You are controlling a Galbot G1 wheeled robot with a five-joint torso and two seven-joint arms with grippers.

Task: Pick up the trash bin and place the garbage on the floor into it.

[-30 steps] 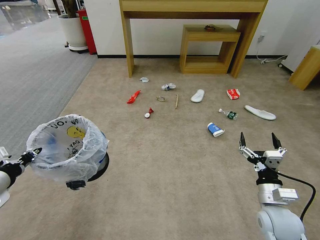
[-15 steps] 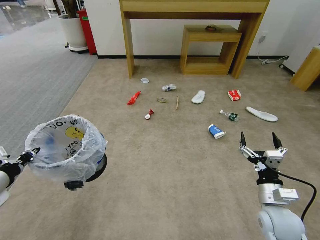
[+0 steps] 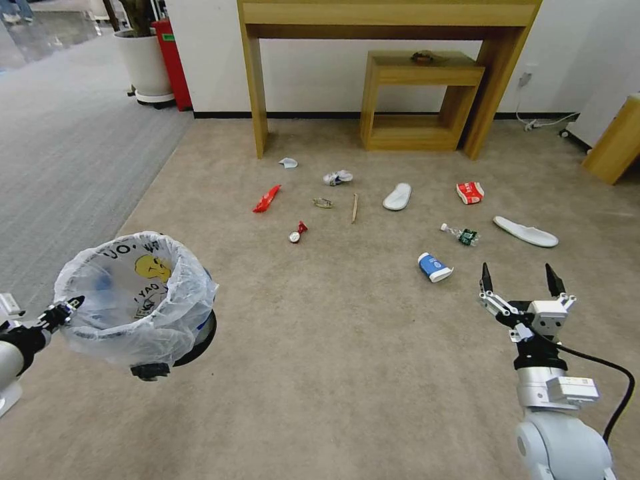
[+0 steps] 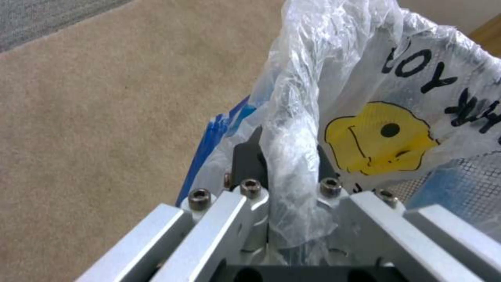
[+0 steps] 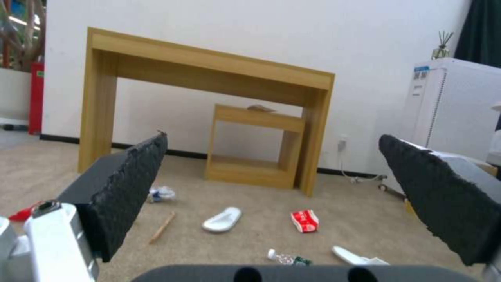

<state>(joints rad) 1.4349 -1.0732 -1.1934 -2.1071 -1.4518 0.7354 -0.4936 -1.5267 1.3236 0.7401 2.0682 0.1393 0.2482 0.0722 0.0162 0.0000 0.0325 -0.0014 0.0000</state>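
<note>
**Bin held aloft on the left, litter spread across the carpet**

One small round dark trash bin [image 3: 137, 300], lined with a crinkly translucent white bag printed with a yellow cartoon figure and black letters, hangs above the beige short-pile carpet floor [image 3: 347, 347] at the robot's left. The left pincer [image 3: 67, 308] is clamped on the bag-covered rim [image 4: 292, 156], its arm reaching in low from the left edge.

The garbage lies well ahead, apart from the bin. Counted in the head view:
- two white flat slippers, one [image 3: 397, 197] near the middle, one [image 3: 526, 232] further right
- two red wrappers, a long one [image 3: 267, 198] and a small twisted one [image 3: 297, 231]
- one red-and-white packet [image 3: 470, 192]
- one blue-and-white cup [image 3: 433, 267] on its side
- one clear bottle with a green label [image 3: 460, 233]
- one wooden stick [image 3: 354, 207]
- one crumpled white-and-blue wad [image 3: 337, 177]
- one small white scrap [image 3: 288, 162]
- one small flat piece [image 3: 323, 203], too small to identify

The right pincer [image 3: 518, 283] hovers at the lower right, high above the floor and well short of the cup, fingers spread wide and pointing forward, holding nothing. Behind the litter stands one tall wooden desk [image 3: 387, 20] with a smaller wooden shelf unit [image 3: 417, 100] beneath.
</note>
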